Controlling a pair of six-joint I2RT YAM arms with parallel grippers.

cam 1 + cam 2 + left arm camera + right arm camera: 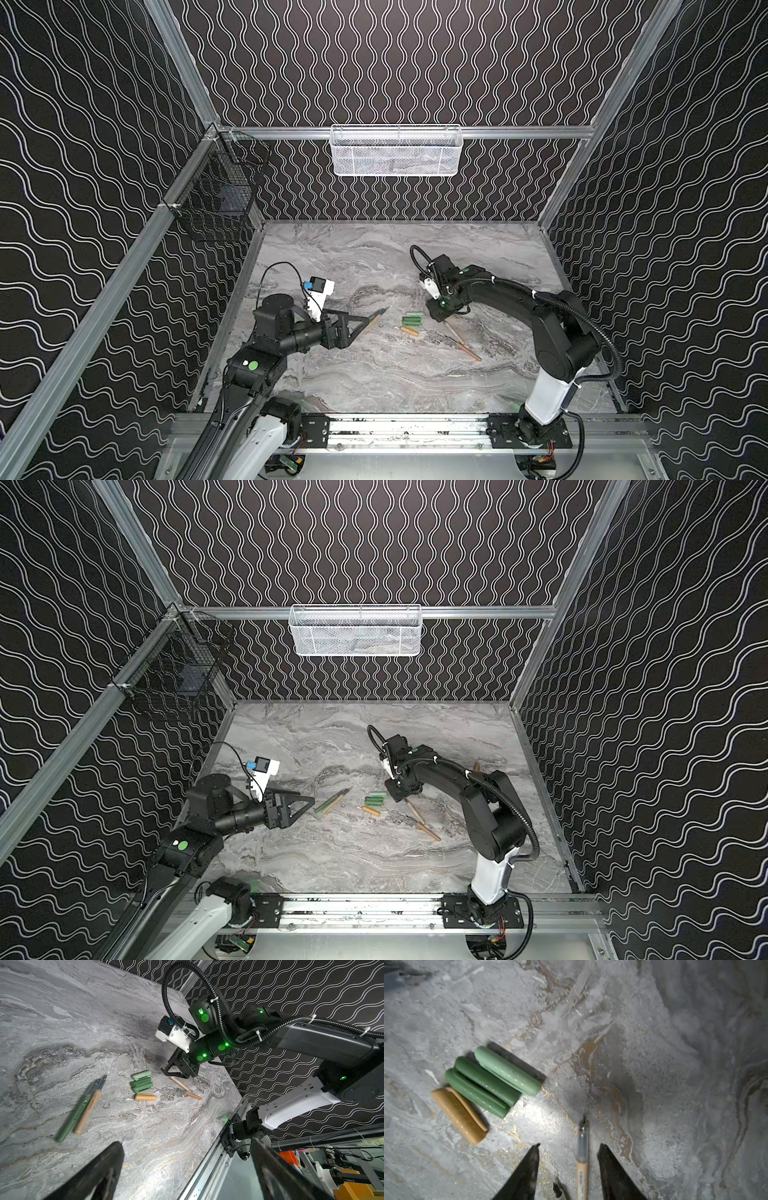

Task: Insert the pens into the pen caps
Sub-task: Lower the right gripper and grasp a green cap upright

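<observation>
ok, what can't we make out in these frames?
White basket contents: top views, mesh blurs them.
Black basket contents: top views, too dark.
Tan pen inside the right hand: right wrist view, barrel cut by frame edge.
Fingertips of the right hand: top views, its own body covers them.

Uncapped pens [76, 1111] lie flat, flanking four clustered caps [141, 1081].

Smooth glossy plastic on the pen caps [506, 1072], three green and one tan, each with a row of tiny pale dots. Beside the caps, pens [582, 1167] with matt tan or green barrels and a translucent grey grip. Under the caps, a table [654, 1043] of grey marble look, gold-veined, faintly glossy. Near the caps, dull black plastic fingers [527, 1167] of the right gripper [569, 1145]. Far behind the caps, a white-painted metal mesh basket [395, 160]
</observation>
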